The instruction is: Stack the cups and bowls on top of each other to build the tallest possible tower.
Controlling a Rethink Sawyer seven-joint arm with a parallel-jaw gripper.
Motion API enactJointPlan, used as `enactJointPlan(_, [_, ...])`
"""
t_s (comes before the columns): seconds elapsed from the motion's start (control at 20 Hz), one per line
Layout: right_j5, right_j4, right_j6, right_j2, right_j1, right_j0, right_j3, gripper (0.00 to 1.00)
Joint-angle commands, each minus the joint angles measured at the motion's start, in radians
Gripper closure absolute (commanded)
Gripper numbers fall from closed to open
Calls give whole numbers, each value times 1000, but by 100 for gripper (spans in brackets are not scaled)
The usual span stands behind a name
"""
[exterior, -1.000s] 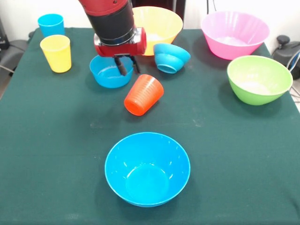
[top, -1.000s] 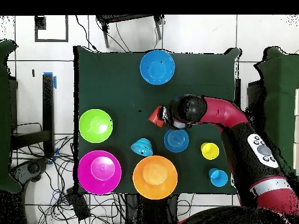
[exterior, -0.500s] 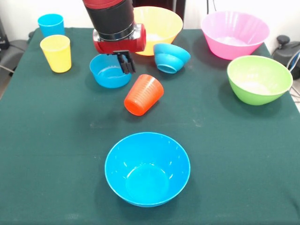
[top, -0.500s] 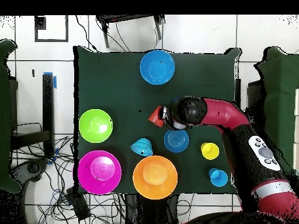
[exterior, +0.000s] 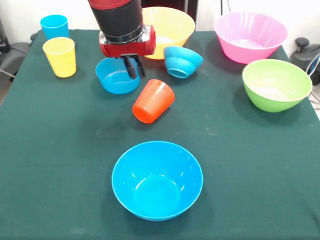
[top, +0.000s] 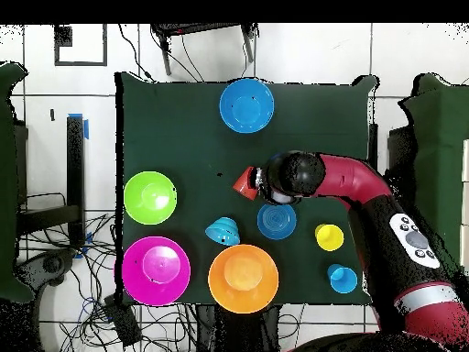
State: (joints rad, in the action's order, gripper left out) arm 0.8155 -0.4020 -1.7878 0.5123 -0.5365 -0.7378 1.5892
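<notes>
Pincer [exterior: 134, 67] hangs slightly open, empty, over the rim of the ribbed orange-red cup [exterior: 153, 101], which lies tipped just below, liable to roll if nudged.

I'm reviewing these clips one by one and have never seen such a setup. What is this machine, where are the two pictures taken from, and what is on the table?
It is a red and black robot arm with a small hand at its end. One picture looks across the green table; the other looks straight down.

On the table: a big blue bowl, a green bowl, a pink bowl, a yellow-orange bowl, a small blue bowl and another blue bowl tipped on its side. A yellow cup and a sky-blue cup stand upright; an orange-red cup lies tipped over.

The hand hangs above the orange-red cup and holds nothing. Nothing is stacked yet.
</notes>
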Motion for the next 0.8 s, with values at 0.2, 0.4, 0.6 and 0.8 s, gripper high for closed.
enactJointPlan(0.2, [-72, -71, 30, -26, 36, 23, 22, 0])
enactJointPlan(0.4, [-68, -64, 28, -24, 42, 19, 28, 0])
enactJointPlan(0.6, [-95, -64, 19, -18, 35, 18, 48, 0])
enactJointPlan(0.8, [-138, -81, 3, -35, 48, 18, 66, 0])
